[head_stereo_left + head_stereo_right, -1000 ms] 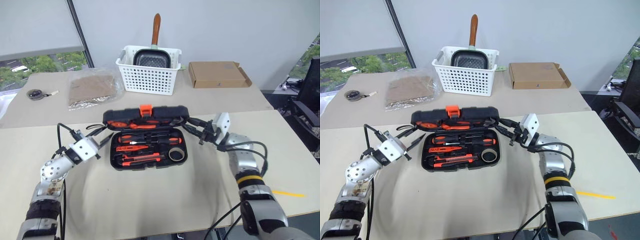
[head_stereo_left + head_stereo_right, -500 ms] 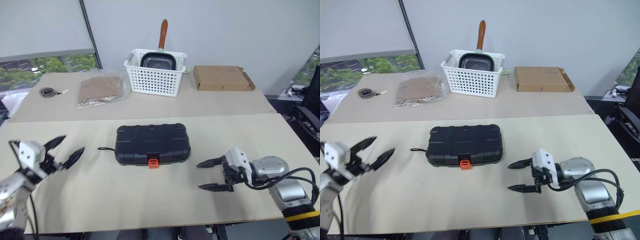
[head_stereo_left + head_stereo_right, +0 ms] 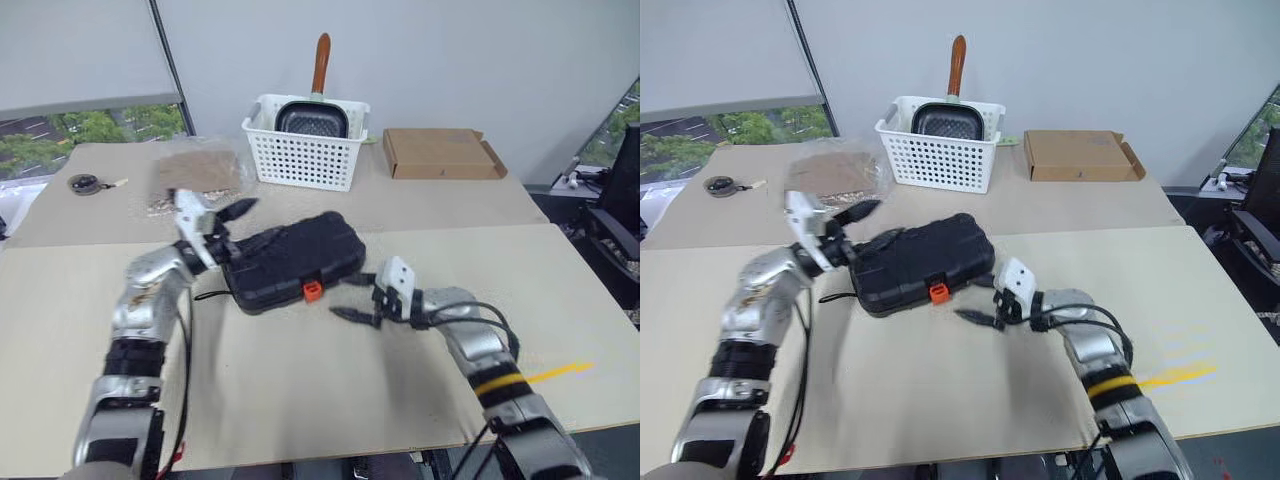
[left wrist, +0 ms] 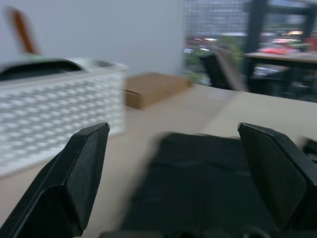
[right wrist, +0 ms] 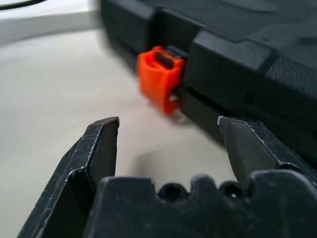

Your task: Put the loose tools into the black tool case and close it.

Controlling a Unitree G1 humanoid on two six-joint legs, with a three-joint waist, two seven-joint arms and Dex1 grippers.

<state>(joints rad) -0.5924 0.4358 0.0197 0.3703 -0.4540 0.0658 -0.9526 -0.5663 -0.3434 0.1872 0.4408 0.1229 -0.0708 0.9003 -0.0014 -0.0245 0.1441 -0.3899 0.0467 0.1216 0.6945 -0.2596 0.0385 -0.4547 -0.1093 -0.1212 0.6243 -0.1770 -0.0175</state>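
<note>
The black tool case [image 3: 295, 258] lies shut and turned at an angle on the near table, its orange latch [image 3: 312, 291] facing me. The loose tools are hidden. My left gripper [image 3: 238, 225] is open at the case's far left corner, fingers spread over the lid [image 4: 198, 188]. My right gripper [image 3: 345, 298] is open just off the latch side. Seen from the right wrist, the latch [image 5: 159, 77] sits just beyond the spread fingertips, apart from them. A thin black cord [image 3: 205, 296] trails from the case's left end.
On the far table stand a white slotted basket [image 3: 305, 140] holding a pan, a cardboard box [image 3: 440, 152], a foil-backed packet [image 3: 195, 175] and a small round object [image 3: 82, 183]. A yellow mark [image 3: 555, 372] lies on the near table at the right.
A second ago the case lay open with tools inside. Half a second ago it was shut and square, both grippers clear of it. Now it sits skewed with both open grippers close to it.
</note>
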